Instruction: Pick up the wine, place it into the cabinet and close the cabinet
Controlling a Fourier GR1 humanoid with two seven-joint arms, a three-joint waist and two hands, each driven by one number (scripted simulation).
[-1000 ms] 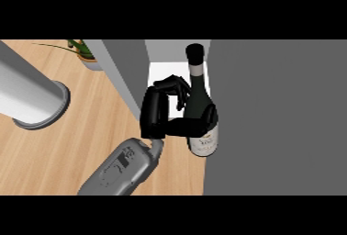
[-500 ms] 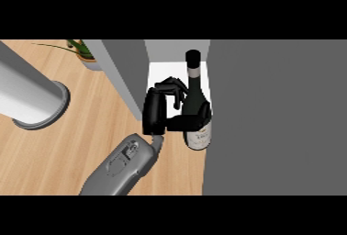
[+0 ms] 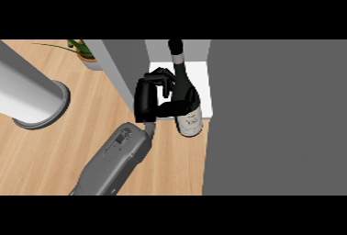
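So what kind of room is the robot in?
Probably a kitchen. There's a wooden counter, a grey cabinet with a white shelf inside, and a wine bottle that the robot's hand is curled round. A potted plant sits at the back.

The left hand (image 3: pixel 150 98) covers the left side of the wine bottle (image 3: pixel 187 120) at its shoulder, and the curled fingers (image 3: pixel 163 77) hide part of the bottle's neck. The label print is too small to read. The grey cabinet stands open, with part of the white shelf (image 3: pixel 200 75) showing to the left of the large grey panel. The potted plant (image 3: pixel 85 53) is cut off at the view's upper edge. The grey cylinder (image 3: pixel 27 94) runs out past the left edge. The right hand appears nowhere.
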